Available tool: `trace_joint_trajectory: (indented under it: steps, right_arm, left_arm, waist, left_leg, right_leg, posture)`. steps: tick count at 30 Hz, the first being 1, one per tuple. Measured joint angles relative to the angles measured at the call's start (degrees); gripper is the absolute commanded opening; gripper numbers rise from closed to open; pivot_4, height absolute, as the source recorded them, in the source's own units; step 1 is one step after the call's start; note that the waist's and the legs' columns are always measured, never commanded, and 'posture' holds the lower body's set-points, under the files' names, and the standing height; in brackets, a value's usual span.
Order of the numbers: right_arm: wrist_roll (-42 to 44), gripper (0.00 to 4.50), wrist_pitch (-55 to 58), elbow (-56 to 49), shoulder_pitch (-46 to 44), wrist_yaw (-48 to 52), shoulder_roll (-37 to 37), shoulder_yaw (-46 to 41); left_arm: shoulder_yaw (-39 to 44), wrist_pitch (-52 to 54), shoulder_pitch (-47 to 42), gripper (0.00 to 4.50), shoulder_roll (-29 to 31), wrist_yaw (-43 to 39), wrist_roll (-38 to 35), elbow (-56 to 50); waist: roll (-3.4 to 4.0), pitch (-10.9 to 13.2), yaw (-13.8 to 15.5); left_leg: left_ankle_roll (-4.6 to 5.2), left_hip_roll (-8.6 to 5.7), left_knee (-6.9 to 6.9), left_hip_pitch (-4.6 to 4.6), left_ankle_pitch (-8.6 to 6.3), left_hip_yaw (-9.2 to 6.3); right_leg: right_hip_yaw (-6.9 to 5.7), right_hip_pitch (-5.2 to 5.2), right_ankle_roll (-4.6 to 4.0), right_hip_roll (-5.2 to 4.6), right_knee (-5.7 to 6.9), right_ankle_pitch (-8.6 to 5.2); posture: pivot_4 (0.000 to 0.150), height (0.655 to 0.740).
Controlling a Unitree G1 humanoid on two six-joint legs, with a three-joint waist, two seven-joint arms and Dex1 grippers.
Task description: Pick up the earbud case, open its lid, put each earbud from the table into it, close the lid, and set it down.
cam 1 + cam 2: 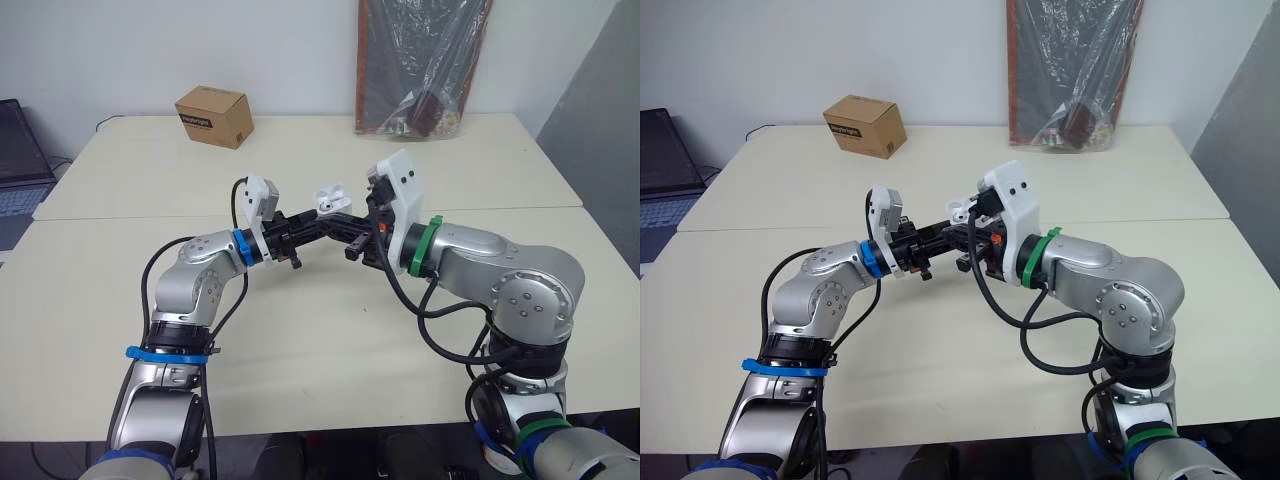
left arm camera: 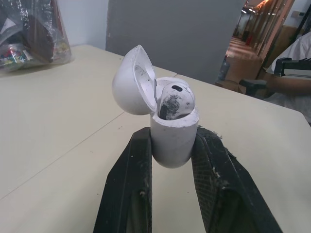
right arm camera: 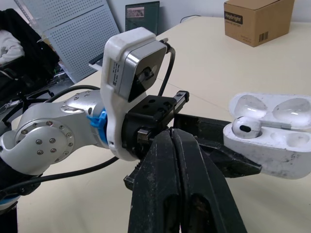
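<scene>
Earbud case (image 1: 328,199) sits raised at mid-frame in the head view, above the cream table (image 1: 300,330), with the two arms meeting beneath it. A cardboard box (image 1: 213,116) stands well apart at the upper left, a plastic bag (image 1: 425,65) leans against the wall at the top, and a laptop (image 1: 20,160) lies at the left edge. In the left wrist view the left gripper (image 2: 172,141) has its two black fingers clamped on the lower half of the case. The lid (image 2: 131,82) is swung open to one side and one earbud (image 2: 176,99) is seated inside. The bag shows at the upper left of that frame and a person's arm (image 2: 291,85) at the right edge. In the right wrist view the right gripper (image 3: 177,141) has its fingers pressed together on nothing. They stand in front of the left wrist's camera housing, with the open case at the right of the frame and the box in the upper right corner.
</scene>
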Motion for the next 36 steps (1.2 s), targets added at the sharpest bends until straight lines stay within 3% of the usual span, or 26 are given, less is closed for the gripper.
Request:
trace_joint_trajectory:
  steps: [5, 6, 9, 12, 19, 36]
  right_arm:
    - [1.1, 0.03, 0.8, -0.5, 0.8, 2.3, -5.7, -2.9]
    - [2.0, 0.03, 1.4, -0.8, 1.6, 5.2, -13.6, -3.0]
    - [-1.9, 0.58, -1.8, 2.7, 5.9, 9.3, -26.8, -2.1]
    - [-8.6, 1.68, -7.6, 10.7, 11.5, 11.5, -33.5, 0.4]
    - [-15.3, 4.14, -17.3, 17.4, 16.1, 16.3, -35.5, 4.0]
    - [-23.3, 4.14, -25.7, 28.0, 17.0, 19.9, -32.0, 7.1]
  left_arm:
    - [0.2, -1.2, -0.3, 0.79, 0.8, -1.7, 0.1, 1.8]
    - [0.2, -1.2, -0.4, 0.79, 2.4, -4.7, -0.7, 2.2]
    - [1.3, 0.2, -0.5, 0.79, 7.4, -10.7, -2.6, 3.2]
    - [1.7, 2.6, -0.5, 0.79, 9.4, -15.6, -5.0, 2.7]
    - [0.5, 7.1, -0.3, 0.79, 10.3, -21.2, -8.4, -1.8]
    - [0.5, 8.0, 0.6, 0.79, 9.4, -19.4, -8.8, -5.5]
  waist:
    - [0.0, 0.0, 0.0]
    - [0.0, 0.0, 0.1]
    - [-0.01, 0.0, 0.2]
    - [-0.02, 0.0, 0.1]
    - [-0.02, 0.0, -0.4]
    - [-0.02, 0.0, -0.3]
  left_leg:
    - [0.0, -0.01, -0.02, 0.0, 0.0, 0.0]
    - [0.0, -0.01, -0.01, -0.06, 0.0, 0.0]
    - [0.01, -0.04, -0.02, -0.06, 0.0, 0.03]
    - [0.01, -0.05, -0.02, -0.05, -0.01, 0.08]
    - [0.01, -0.03, -0.02, 0.02, 0.0, 0.09]
    - [0.0, -0.03, 0.03, 0.03, 0.0, 0.1]
  right_leg:
    - [-0.01, 0.0, 0.0, 0.01, -0.02, -0.01]
    - [-0.03, 0.01, 0.0, -0.01, -0.1, 0.0]
    - [-0.02, 0.03, 0.2, -0.03, -0.19, -0.12]
    - [0.03, 0.03, 0.24, -0.04, -0.2, -0.15]
    - [0.08, 0.02, 0.25, -0.01, -0.1, -0.15]
    - [0.1, 0.05, 0.23, -0.01, -0.09, -0.14]
  posture:
    - [0.15, 0.74]
    - [0.15, 0.74]
    - [0.15, 0.74]
    - [0.15, 0.74]
    - [0.15, 0.74]
    - [0.15, 0.74]
